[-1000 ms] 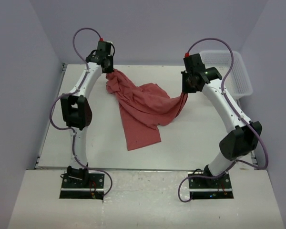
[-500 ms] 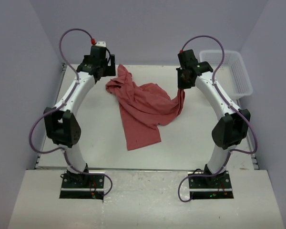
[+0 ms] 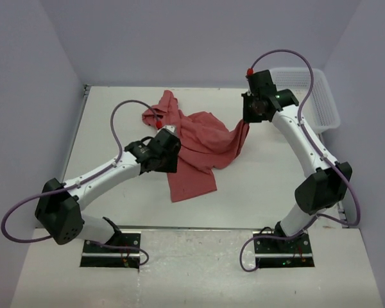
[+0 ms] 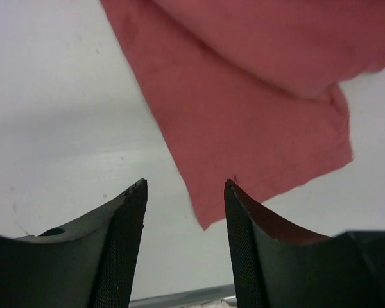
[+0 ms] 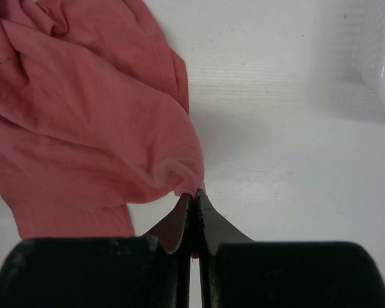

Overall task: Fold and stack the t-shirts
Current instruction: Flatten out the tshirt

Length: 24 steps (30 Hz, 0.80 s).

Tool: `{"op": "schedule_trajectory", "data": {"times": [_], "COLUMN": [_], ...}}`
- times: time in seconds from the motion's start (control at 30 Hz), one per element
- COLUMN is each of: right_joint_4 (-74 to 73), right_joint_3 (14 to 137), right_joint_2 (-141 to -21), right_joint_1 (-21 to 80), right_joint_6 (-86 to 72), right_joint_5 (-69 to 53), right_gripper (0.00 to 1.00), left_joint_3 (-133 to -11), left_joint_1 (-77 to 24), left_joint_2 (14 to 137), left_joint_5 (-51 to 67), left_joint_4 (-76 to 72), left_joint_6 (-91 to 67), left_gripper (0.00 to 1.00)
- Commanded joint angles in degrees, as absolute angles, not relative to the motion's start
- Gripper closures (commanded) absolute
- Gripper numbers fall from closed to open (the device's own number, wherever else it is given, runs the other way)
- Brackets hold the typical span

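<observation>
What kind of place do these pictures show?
Most likely a robot test cell: a white table boxed in by plain pale walls, a left arm and a right arm bolted at its near edge, and only a red t-shirt and a white mesh basket there.

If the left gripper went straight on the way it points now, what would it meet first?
Most likely the near corner of the t-shirt lying on the table: the left gripper aims its open jaws at that edge, though depth is unclear.
</observation>
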<state>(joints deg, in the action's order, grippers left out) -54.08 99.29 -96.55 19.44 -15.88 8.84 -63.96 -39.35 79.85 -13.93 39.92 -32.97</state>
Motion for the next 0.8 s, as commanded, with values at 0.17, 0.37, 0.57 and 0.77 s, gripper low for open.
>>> {"op": "schedule_trajectory", "data": {"times": [0.17, 0.37, 0.57, 0.77], "right_joint_4": [-51.4, -50.2, -49.0, -48.3], "right_joint_3": [96.2, 93.3, 91.3, 89.7], "right_joint_2": [-90.7, -89.0, -86.7, -85.2], "right_joint_1": [19.2, 19.2, 19.2, 19.2], "right_joint_6": [-16.4, -16.7, -16.5, -16.2], "right_joint_5": [6.7, 5.1, 3.9, 3.6], "right_gripper": [1.00, 1.00, 1.00, 1.00], "left_joint_3": [-56.9, -52.0, -49.0, -49.0], "left_joint_1": [-50.7, -58.6, -59.4, -59.3], "left_joint_2": [76.2, 79.7, 81.0, 84.4], "left_joint_5": [-18.8, -20.9, -22.4, -23.2], "left_joint_4": [42.8, 43.7, 41.8, 39.9], "left_joint_6": [-52.5, -60.6, -63.5, -63.2], "left_gripper": [0.47, 0.47, 0.47, 0.47]}}
